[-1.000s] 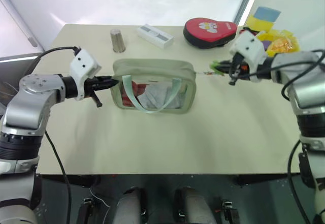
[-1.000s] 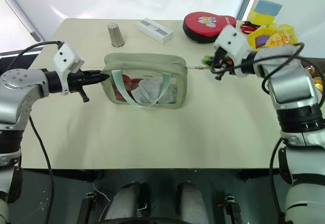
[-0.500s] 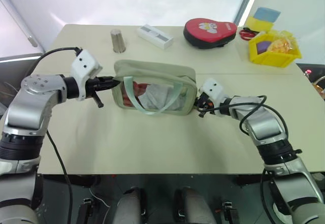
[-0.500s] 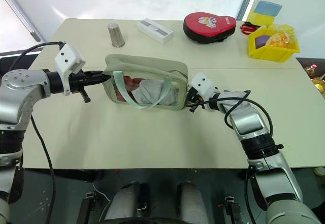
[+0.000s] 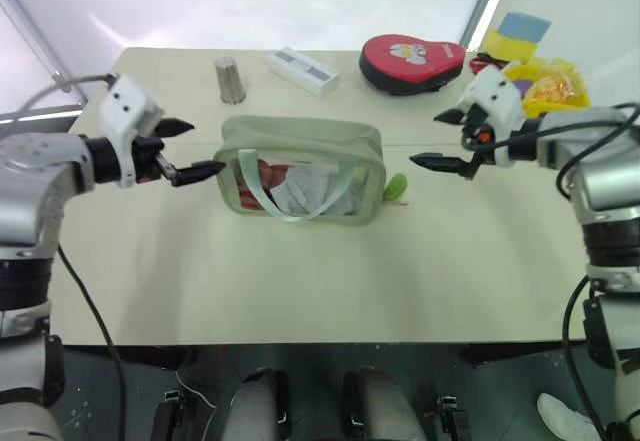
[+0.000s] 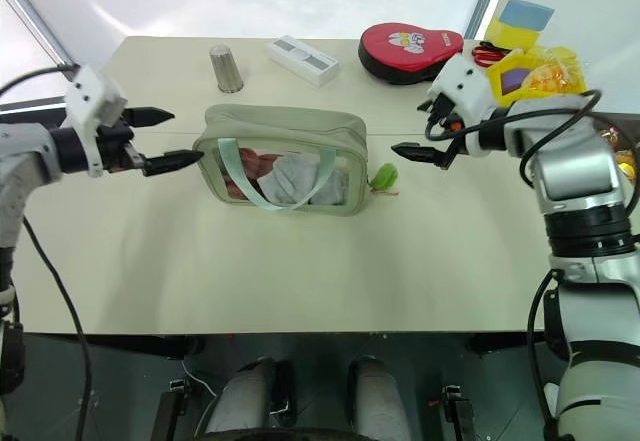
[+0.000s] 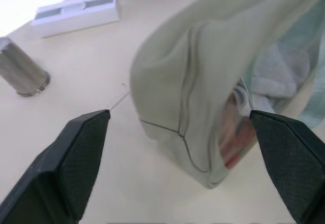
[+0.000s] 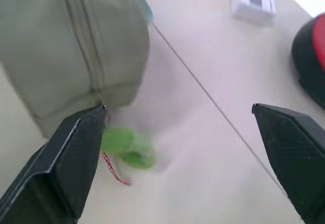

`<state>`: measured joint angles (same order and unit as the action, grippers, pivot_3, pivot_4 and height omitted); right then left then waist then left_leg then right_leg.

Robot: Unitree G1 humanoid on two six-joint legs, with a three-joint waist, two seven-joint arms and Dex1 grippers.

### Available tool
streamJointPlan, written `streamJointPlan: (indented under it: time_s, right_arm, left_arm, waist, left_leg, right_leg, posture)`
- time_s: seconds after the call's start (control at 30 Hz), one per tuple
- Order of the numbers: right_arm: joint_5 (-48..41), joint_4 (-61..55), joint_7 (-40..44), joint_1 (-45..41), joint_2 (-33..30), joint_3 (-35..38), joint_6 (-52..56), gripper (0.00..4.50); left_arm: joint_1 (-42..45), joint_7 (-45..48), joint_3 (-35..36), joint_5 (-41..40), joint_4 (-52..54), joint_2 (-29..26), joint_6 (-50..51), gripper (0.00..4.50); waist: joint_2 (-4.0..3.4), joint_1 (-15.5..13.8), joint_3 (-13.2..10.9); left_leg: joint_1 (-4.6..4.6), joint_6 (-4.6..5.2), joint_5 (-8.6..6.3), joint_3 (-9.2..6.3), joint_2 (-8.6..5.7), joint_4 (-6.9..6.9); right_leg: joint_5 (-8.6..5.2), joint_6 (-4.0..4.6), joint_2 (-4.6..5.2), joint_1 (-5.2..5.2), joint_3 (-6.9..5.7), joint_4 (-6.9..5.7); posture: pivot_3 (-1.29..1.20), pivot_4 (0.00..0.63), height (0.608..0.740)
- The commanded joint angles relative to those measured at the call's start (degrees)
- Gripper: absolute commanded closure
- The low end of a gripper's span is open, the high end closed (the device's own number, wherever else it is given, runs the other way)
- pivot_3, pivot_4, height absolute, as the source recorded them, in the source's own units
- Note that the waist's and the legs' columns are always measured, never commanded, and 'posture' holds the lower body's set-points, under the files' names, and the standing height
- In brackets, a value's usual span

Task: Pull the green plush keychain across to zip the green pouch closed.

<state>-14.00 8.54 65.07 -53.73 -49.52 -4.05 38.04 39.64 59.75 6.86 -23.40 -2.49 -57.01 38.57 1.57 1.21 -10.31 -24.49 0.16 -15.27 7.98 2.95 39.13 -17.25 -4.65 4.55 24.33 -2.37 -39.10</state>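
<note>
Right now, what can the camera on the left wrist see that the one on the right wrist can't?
The left wrist view alone takes in the metal cup, and the red and white contents through the pouch's clear front. The right wrist view alone takes in the green plush keychain lying on the table at the pouch's end, and an edge of the red case. Both show the green pouch with its zip seam, the white box, and a pair of open black fingers.
</note>
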Motion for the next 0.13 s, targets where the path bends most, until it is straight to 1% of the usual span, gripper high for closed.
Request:
streamJointPlan:
  time_s: [0.03,0.13]
  right_arm:
    - [-6.8,-4.7,4.5,-4.5,-1.8,3.6,6.2,0.02]
    - [-8.4,-5.7,3.3,-4.7,-0.9,4.5,7.9,0.02]
  left_arm:
    - [3.6,3.3,3.1,-1.3,-3.1,-3.6,-0.5,0.0]
    - [5.2,3.9,2.6,-0.7,-5.8,-3.6,-2.4,0.0]
  waist:
    - [-0.01,-0.1,0.0]
    - [-0.01,-0.2,0.0]
  left_leg:
    - [-0.01,0.0,0.0,0.0,0.0,-0.01]
    - [-0.01,0.01,0.0,0.0,0.0,0.0]
  right_leg:
    - [0.0,0.0,0.0,0.01,0.0,0.0]
    - [0.0,0.0,0.01,0.0,0.0,0.0]
  posture:
    - [0.0,0.15,0.74]
    - [0.0,0.15,0.74]
